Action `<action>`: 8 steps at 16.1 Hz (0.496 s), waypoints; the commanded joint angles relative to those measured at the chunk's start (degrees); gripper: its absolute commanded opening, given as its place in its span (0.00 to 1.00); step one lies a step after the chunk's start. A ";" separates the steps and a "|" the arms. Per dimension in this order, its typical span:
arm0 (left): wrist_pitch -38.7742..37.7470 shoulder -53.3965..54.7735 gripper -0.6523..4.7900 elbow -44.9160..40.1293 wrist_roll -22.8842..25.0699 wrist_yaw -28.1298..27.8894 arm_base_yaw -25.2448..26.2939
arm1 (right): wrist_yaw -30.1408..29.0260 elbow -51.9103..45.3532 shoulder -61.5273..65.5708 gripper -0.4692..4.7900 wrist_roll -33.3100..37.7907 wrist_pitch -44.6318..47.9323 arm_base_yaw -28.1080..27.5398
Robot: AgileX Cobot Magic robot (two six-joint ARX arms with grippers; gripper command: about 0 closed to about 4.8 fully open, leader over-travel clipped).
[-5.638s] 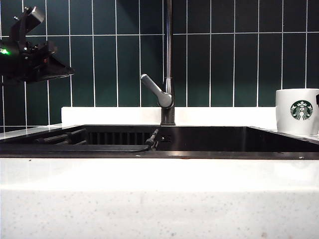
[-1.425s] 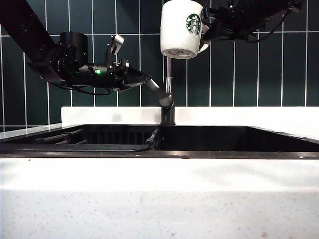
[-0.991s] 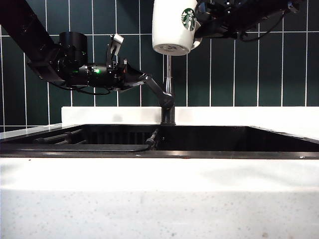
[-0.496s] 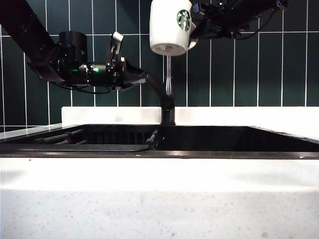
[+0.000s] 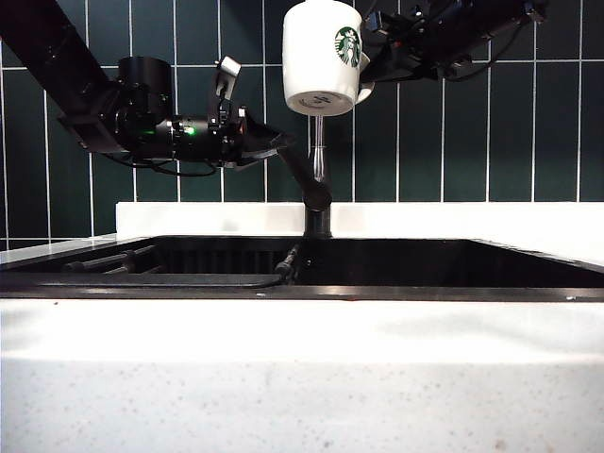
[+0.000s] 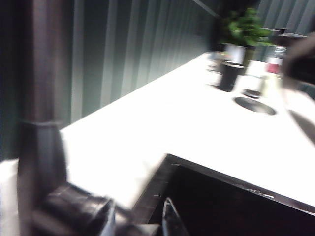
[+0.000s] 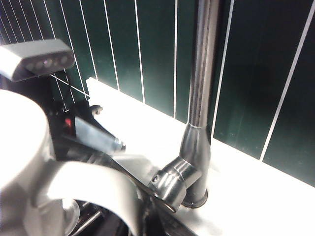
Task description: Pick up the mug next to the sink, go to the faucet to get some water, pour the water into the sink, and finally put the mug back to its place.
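Mug (image 5: 323, 57) time: the white mug hangs high up in the air, right in front of the faucet (image 5: 318, 160) pipe and above the sink (image 5: 396, 269). It sits upright, with its round bottom showing from below. A green round logo is on the side that faces us. The right gripper (image 5: 377, 52) comes in from the top right and holds the mug by its handle. Its fingers are pressed tight on the handle. In the right wrist view the mug (image 7: 22, 147) is a big white blur up close, and its curved handle sticks out in front of the camera. Past it you can see the faucet (image 7: 197, 128) standing on the white counter (image 7: 246, 196), with dark green tiles (image 7: 147, 49) behind.

The left gripper (image 5: 269, 146) reaches in from the left, pointing sideways. Its fingers are only a little open, and they sit at the tip of the faucet's lever, which slants up toward them. Whether they touch the lever is hard to tell. The left wrist view is blurry. It shows the dark faucet (image 6: 42, 123) very close, the black sink (image 6: 231, 206) corner, and the long white counter (image 6: 187, 123). Far off on that counter are a small plant (image 6: 241, 27) and a dark cup (image 6: 229, 76).
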 commanded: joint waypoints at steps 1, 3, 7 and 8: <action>-2.08 -0.46 0.34 0.26 3.98 -1.60 0.13 | -0.90 0.63 -0.81 0.09 0.85 3.19 0.09; -7.17 -0.46 0.34 0.26 7.58 -1.51 0.13 | -0.87 0.63 -0.81 0.09 0.70 3.13 0.09; -9.51 -0.48 0.34 0.26 10.16 -4.20 0.13 | -0.85 0.63 -0.81 0.09 0.50 3.13 0.09; -9.14 -0.48 0.34 0.26 10.14 -5.53 0.13 | -0.85 0.63 -0.81 0.09 0.48 3.13 0.09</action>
